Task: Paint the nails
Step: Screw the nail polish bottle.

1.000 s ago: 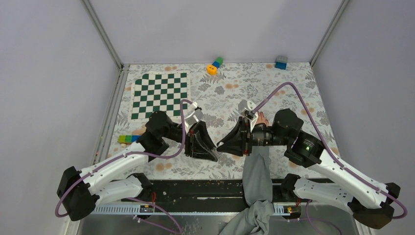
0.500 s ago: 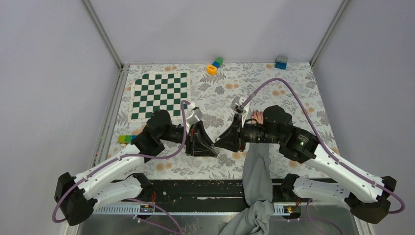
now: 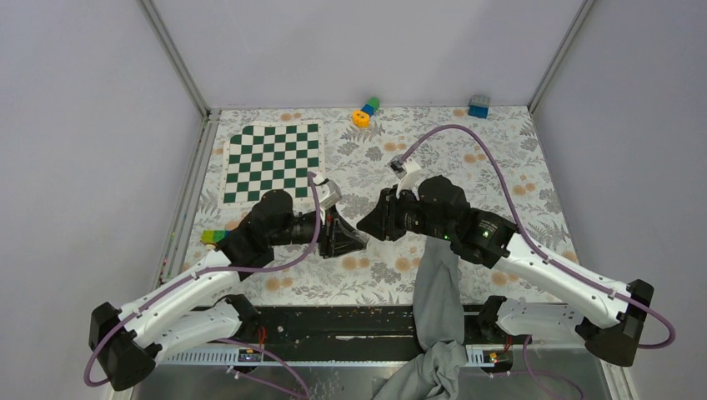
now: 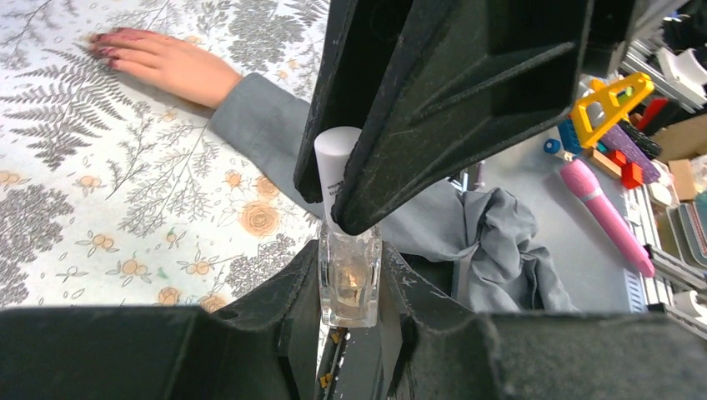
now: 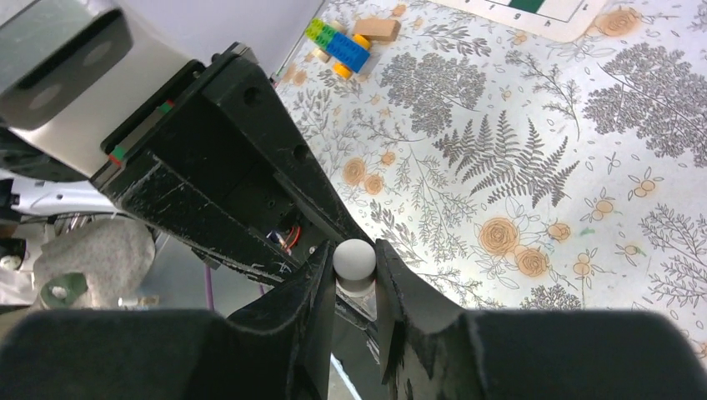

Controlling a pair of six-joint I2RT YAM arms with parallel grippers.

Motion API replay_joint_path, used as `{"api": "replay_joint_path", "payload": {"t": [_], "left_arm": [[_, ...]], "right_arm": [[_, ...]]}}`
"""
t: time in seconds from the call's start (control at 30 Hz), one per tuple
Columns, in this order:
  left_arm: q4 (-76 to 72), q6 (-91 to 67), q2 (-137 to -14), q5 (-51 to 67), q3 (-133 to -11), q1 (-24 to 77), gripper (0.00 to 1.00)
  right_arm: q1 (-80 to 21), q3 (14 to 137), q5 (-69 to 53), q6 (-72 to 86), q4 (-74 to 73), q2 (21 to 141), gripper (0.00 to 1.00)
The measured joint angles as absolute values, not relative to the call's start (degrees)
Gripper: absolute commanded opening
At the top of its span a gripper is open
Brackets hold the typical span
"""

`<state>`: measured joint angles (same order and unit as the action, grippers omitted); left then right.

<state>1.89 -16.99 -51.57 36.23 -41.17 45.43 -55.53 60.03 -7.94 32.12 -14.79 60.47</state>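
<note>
The left hand [image 4: 348, 252] is closed narrowly on a small clear glass bottle [image 4: 350, 292], one finger against each flat side. The bottle stands upright in the left wrist view. Above it the right hand [image 5: 354, 250] reaches in from the opposite side, and its two fingers pinch the bottle's white cap [image 5: 354, 262] – the rounded top shows between the fingertips in the right wrist view. Seen from above, the two hands meet nose to nose over the middle of the flower-patterned worktop [image 3: 500, 158], with the bottle itself hidden between them.

The nails [image 4: 104, 46] are dark reddish and belong to a person's bare hand [image 4: 167, 65] that lies flat, palm down, on the worktop. They sit well apart from the bottle, towards the upper left of the left wrist view. A grey sleeve [image 3: 438, 292] runs from the near edge up under the right arm, which covers the person's hand in the overhead view.

A green-and-white chequered board [image 3: 273, 162] lies at the far left of the worktop. A few coloured blocks [image 3: 214, 237] sit near its lower corner – beside the left arm. An orange, blue and green toy [image 3: 365, 112] and a blue block [image 3: 478, 106] rest along the far edge.
</note>
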Motion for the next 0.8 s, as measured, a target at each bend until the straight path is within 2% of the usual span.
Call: {"api": "replay_joint_path", "payload": {"t": [0.6,0.73,0.8], "left_arm": [[6.9,-16.0,-50.6,25.9,-41.2,45.9,0.0],[7.2,-15.9,-50.6,25.6,-41.2,46.0,0.0],[7.2,-15.8,-50.7,25.6,-41.2,46.0,0.0]], "right_arm": [[-61.2,59.8,9.7,41.9,-14.1,64.2,0.0],[-61.8,59.8,11.0,42.4,-14.2,64.3,0.17],[-61.9,59.8,11.2,42.3,-14.3,64.2,0.33]]}}
